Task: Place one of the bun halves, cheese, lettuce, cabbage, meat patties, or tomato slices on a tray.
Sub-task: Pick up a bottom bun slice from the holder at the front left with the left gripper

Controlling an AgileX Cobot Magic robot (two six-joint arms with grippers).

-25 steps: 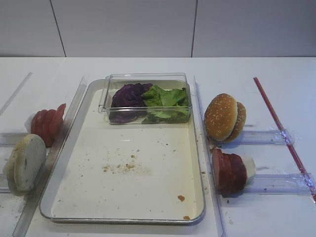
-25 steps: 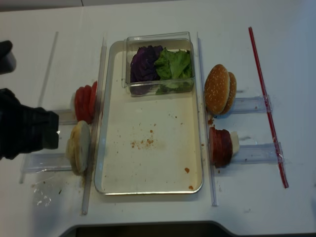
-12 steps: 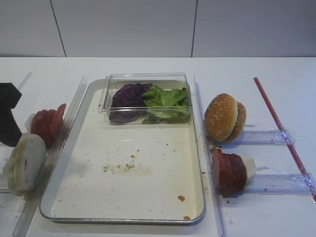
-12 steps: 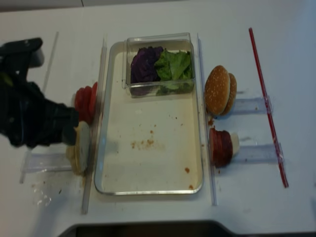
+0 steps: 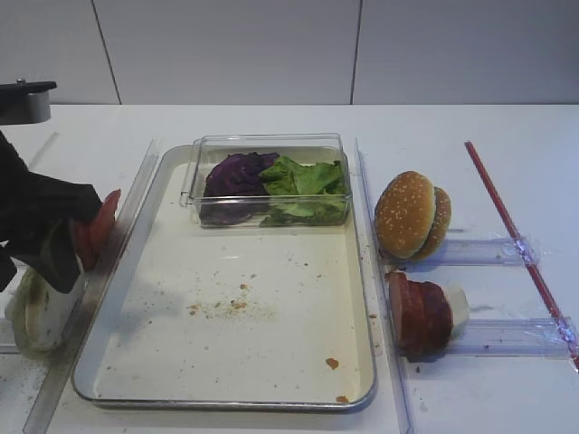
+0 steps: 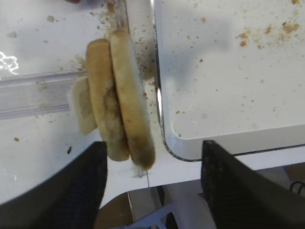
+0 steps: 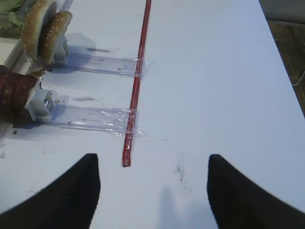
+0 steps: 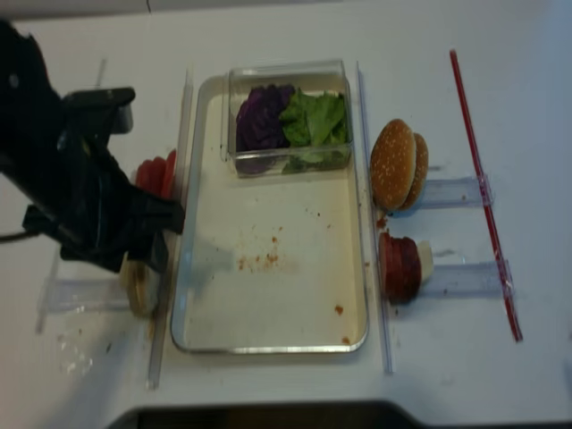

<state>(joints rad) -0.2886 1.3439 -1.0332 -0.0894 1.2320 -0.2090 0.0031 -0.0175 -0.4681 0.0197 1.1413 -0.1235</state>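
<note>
Two pale bun halves (image 6: 119, 95) stand on edge in a clear rail left of the tray (image 5: 362, 298), partly hidden by my left arm in the high view. My left gripper (image 6: 152, 186) hovers over them, open, with the buns' lower ends between its fingers (image 6: 71, 191) and nothing gripped. Tomato slices (image 8: 156, 174) peek out beside the arm. Purple cabbage (image 5: 237, 176) and green lettuce (image 5: 308, 181) lie in a clear box at the tray's far end. Meat patties (image 5: 418, 312) stand right of the tray. My right gripper (image 7: 152, 191) is open over bare table. Cheese is out of view.
Sesame-seeded bun halves (image 5: 412, 215) stand on a clear rail right of the tray. A red strip (image 7: 138, 81) runs along the table further right. Clear rails (image 5: 366, 235) border both long sides of the tray. The table's front edge (image 6: 157, 179) lies on the near side of the left gripper.
My left arm has swung in from the left edge and now covers part of the pale buns and most of the tomato slices. Its jaws have stayed wide. Nothing else moved.
</note>
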